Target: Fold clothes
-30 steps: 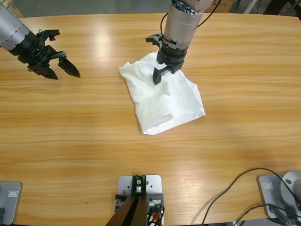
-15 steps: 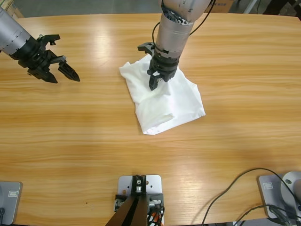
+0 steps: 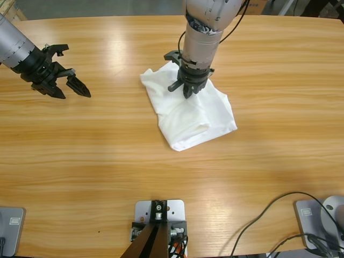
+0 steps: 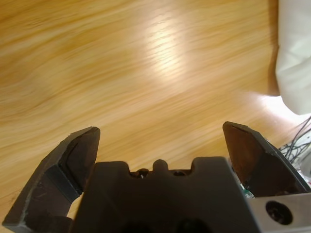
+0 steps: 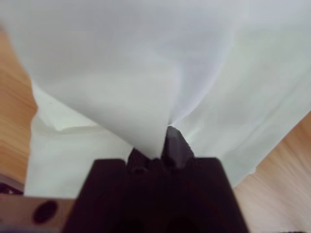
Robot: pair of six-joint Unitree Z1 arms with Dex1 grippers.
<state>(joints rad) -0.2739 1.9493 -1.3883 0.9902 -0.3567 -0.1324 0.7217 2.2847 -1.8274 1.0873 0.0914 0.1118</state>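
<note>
White T-shirt point(image 3: 189, 112) bunched mid-tabletop toward the far edge, right gripper point(image 3: 188, 91) pinching its fabric, left gripper point(image 3: 69, 87) spread wide near the left edge, well apart

I am viewing two silver-grey cylindrical arms with ribbed black wrist collars. Left gripper point(image 3: 71, 87) is showing pointed black jaws; right gripper point(image 3: 189, 91) is matching black, a black cable trailing its arm.
</note>
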